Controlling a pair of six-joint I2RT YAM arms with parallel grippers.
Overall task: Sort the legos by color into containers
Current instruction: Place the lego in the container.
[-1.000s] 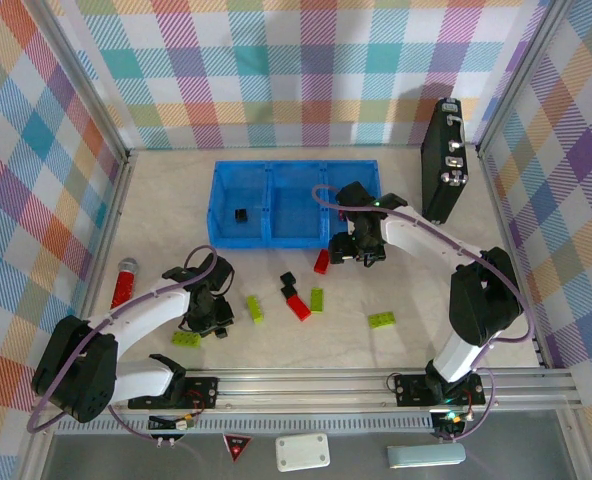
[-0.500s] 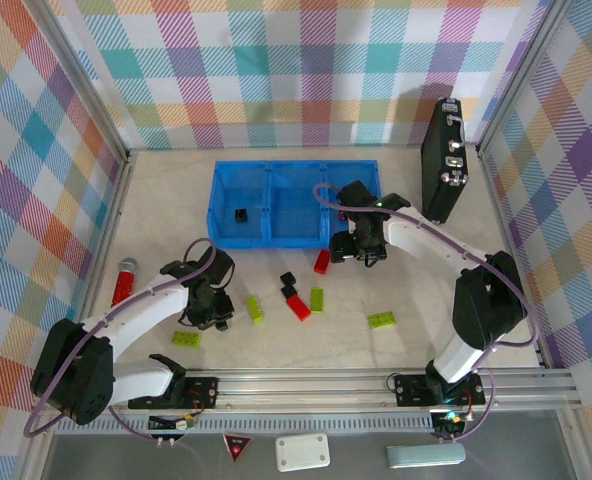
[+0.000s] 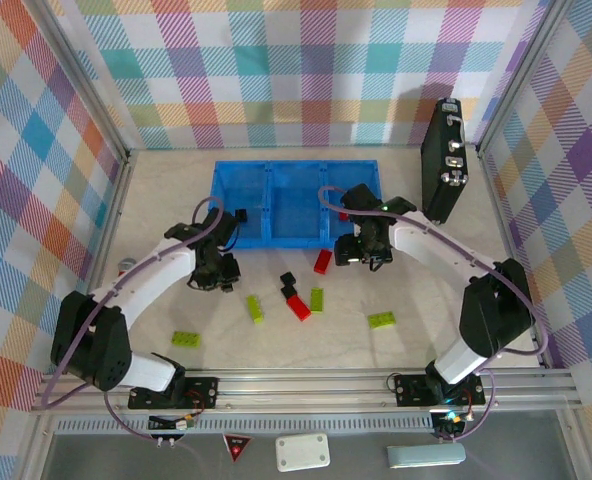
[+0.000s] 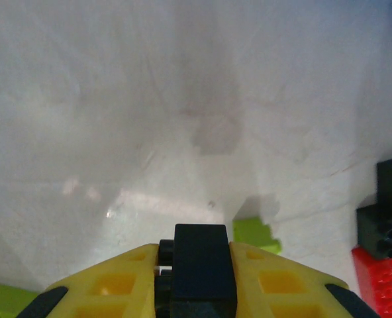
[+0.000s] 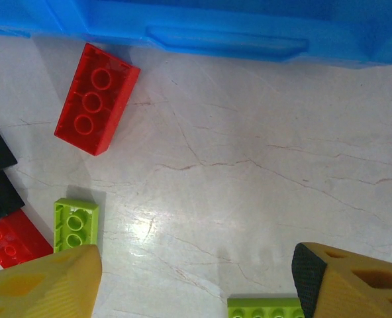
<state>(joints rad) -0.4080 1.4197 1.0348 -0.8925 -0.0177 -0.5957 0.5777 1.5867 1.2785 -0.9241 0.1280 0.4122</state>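
Note:
My left gripper [image 3: 222, 276] is shut on a small black lego [image 4: 197, 268], held between its yellow fingers [image 4: 110, 285] above the table, just in front of the blue tray's [image 3: 222, 238] left container. One black lego [image 3: 242, 214] lies in that container. My right gripper [image 3: 362, 256] hangs open over bare table near the tray's front wall [image 5: 229, 36], with nothing between its fingers [image 5: 47, 285]. Loose on the table are a red lego [image 5: 97, 98], another red one [image 3: 298, 308], two black ones [image 3: 287, 285] and green ones [image 3: 317, 299] [image 3: 254, 308] [image 3: 381, 320] [image 3: 186, 338].
A tall black case [image 3: 444, 160] stands at the back right against the wall. A red-and-silver cylinder [image 3: 126, 265] peeks out beside my left arm. Checkered walls enclose the table on three sides, and a metal rail [image 3: 306, 382] runs along the near edge.
My left gripper has travelled from the front of the table toward the tray with the black lego in it. The right arm has barely shifted.

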